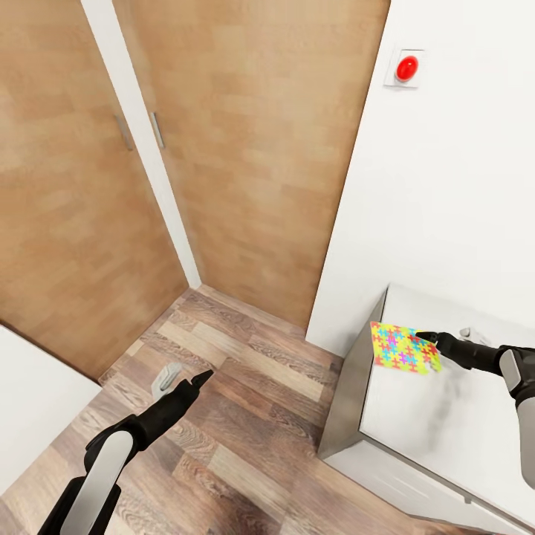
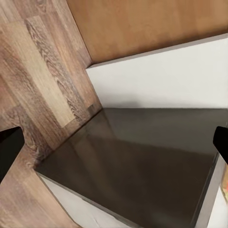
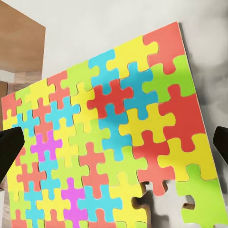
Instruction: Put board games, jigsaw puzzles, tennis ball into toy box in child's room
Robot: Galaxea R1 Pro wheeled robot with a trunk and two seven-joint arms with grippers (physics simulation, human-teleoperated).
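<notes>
The jigsaw puzzle (image 1: 403, 347) was near the corner of the light grey surface (image 1: 446, 431), close to its edge by the wall. It was a thin square of yellow, blue, pink, orange and green pieces, so it had no long side to line up with. In the right wrist view, one corner (image 3: 164, 202) looked broken up, with a few pieces slightly loose.

The right end effector (image 1: 426, 338) was right at the puzzle's side that faced the arm, and the puzzle lay straight ahead of it. Its two dark fingertips (image 3: 9, 149) showed wide apart with the puzzle between them. I could not tell if a finger touched the puzzle.

The left end effector (image 1: 202, 377) hung over the wood-plank floor (image 1: 245, 416), well apart from the puzzle, so the right arm was much nearer. Its fingertips (image 2: 8, 152) also stood apart, and it held nothing.

No toy box showed in these pictures, so the puzzle was not yet in it. A red round button (image 1: 406, 68) sat high on the white wall (image 1: 453, 186).
</notes>
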